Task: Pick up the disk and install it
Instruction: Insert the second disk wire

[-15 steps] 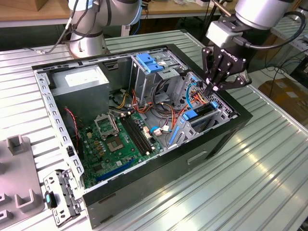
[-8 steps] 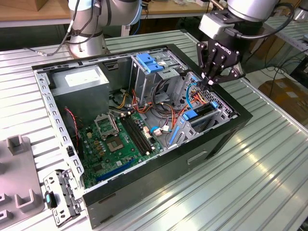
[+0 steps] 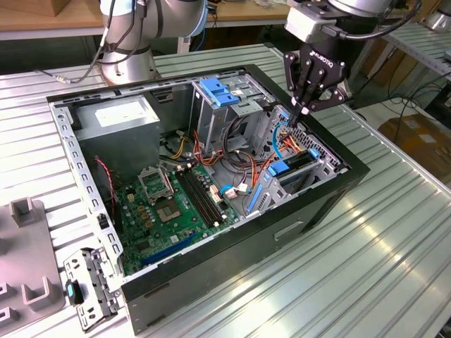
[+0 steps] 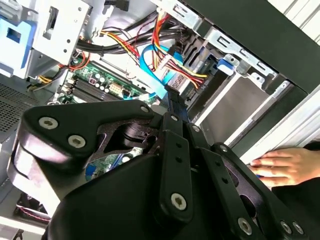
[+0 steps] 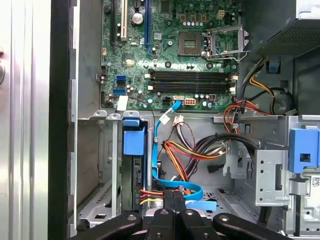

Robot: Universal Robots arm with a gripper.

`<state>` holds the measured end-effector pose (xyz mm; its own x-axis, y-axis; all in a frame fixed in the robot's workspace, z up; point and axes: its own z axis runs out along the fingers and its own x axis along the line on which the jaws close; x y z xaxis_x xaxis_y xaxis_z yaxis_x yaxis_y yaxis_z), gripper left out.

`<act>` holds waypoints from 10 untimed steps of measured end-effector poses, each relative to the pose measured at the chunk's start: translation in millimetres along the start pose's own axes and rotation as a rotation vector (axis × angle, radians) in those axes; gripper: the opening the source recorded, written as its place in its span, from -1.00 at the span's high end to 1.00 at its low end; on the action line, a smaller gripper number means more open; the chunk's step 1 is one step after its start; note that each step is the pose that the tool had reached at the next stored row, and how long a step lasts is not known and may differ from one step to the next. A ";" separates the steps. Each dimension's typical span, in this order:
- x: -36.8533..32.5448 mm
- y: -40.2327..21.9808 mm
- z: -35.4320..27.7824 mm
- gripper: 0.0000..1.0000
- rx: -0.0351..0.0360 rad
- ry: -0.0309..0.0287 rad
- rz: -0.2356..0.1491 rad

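The disk [image 3: 294, 167], dark with a bright blue carrier frame, sits on edge in the drive cage at the case's corner on the exterior view's right. In the first wrist view the disk [image 5: 134, 150] stands in its bay slot with its blue end toward the motherboard. My gripper [image 3: 299, 110] hangs just above and beside that cage, apart from the disk. Its fingers are shut, pressed together among a flat blue cable [image 5: 172, 182] and coloured wires. In the second wrist view the gripper [image 4: 172, 96] points at the cable's plug; whether it pinches anything is hidden.
The open computer case [image 3: 331, 193] lies on a slatted metal table, motherboard [image 3: 180, 204] exposed. A tall metal cage with a blue latch [image 3: 217, 91] stands at the back. A person's hand [image 4: 287, 167] rests beside the case wall. Grey fixtures [image 3: 28, 246] sit at the exterior view's left.
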<state>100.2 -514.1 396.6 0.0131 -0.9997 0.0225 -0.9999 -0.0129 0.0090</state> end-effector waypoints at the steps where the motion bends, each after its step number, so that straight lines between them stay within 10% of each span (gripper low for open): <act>1: -2.8 0.0 -0.3 0.79 0.0000 0.0027 0.000; 4: -7.3 -0.1 -0.1 0.79 -0.0009 0.0266 0.000; 10: -12.2 -0.2 2.5 0.52 -0.0009 0.0287 0.000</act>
<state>100.3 -502.0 393.9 0.0131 -0.9986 0.0511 -0.9999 -0.0126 0.0099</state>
